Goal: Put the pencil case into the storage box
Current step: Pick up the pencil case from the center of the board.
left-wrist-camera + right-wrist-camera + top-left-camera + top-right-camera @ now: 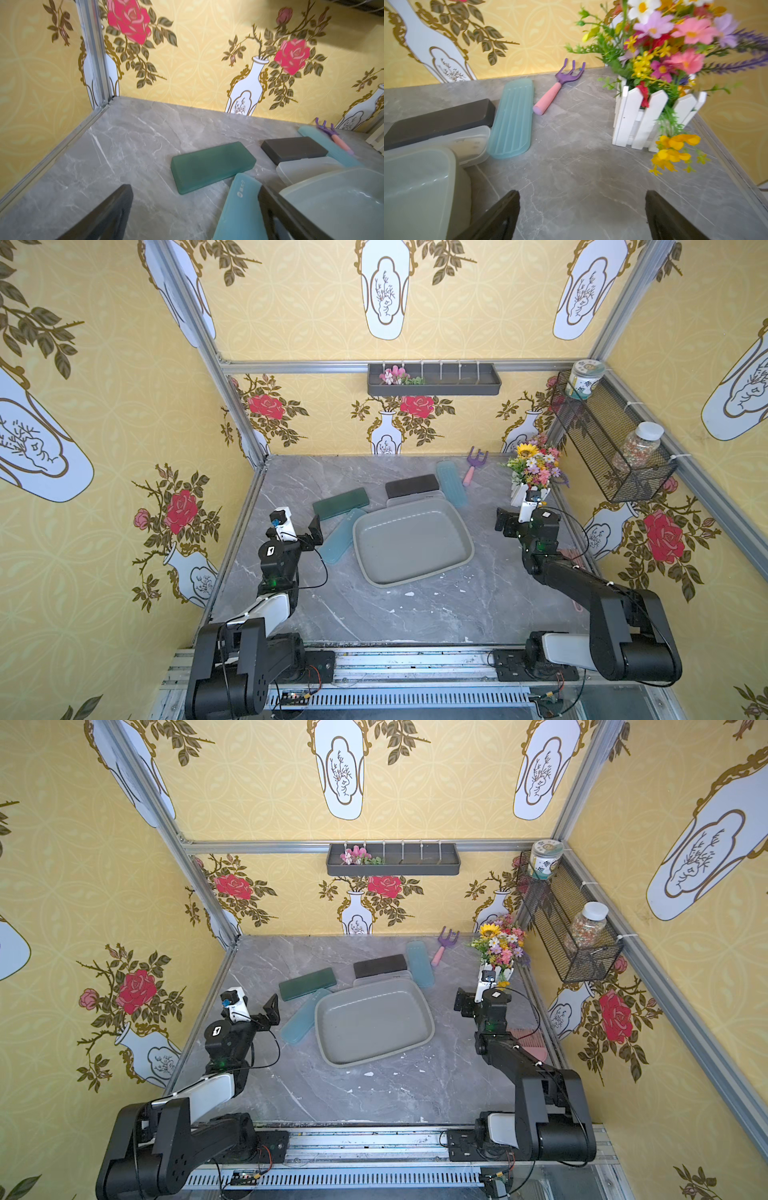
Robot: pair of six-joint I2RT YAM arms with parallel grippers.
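Teal pencil case [342, 537]: long, frosted, hard-looking shell, flat on the worktop [374, 614], tight against the empty storage box [409, 543] on my left arm's side. A dark green case [340, 503] sits at its far end. My left jaws are wide, empty, just beside it; my right jaws wide, empty, by the flower planter [534, 470]. Risk, I'd say: the slick shell slips, or the jaws catch the box rim.

Bright, even lighting is provided. Walls [104, 427] are slanted by perspective in both top views. The flower bunch [670, 41] is rendered fairly sharp; faint glare is seen on the storage box [332, 193].
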